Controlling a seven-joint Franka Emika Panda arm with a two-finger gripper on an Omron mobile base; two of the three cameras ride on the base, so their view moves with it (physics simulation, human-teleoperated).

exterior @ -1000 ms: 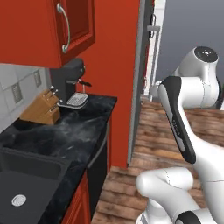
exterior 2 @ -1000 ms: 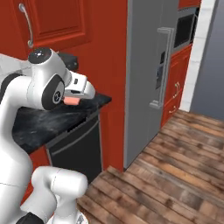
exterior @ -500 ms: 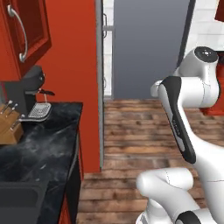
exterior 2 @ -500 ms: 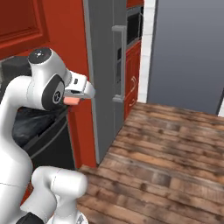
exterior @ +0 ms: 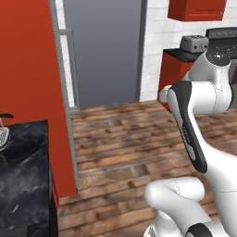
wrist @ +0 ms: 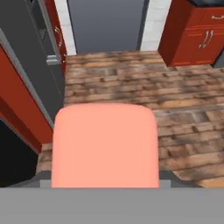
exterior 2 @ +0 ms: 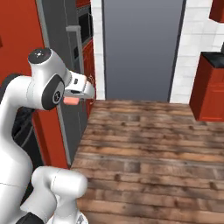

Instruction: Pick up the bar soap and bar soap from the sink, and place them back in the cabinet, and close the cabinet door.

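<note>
A salmon-pink soap bar [wrist: 105,146] at lower centre. Brown wood-plank floor [exterior 2: 148,144], streaked. Black marbled counter [exterior: 23,185] at lower left. Red drawer units [wrist: 197,30] at upper right. Grey door [exterior 2: 140,48] at top.

Wooden plank floor [exterior 2: 144,144], grey fridge [exterior: 104,51], toaster [exterior: 193,43] on red base cabinet [exterior: 178,69], black marble counter [exterior: 23,185]

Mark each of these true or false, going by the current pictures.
1. The gripper holds a pink bar soap. True.
2. The floor is white tile. False: it is brown wood planks.
3. A toaster stands on a red unit across the room. True.
4. The soap lies in the sink. False: it is up in the air, clamped in the gripper.
5. A black counter lies at the lower left of the left base view. True.
</note>
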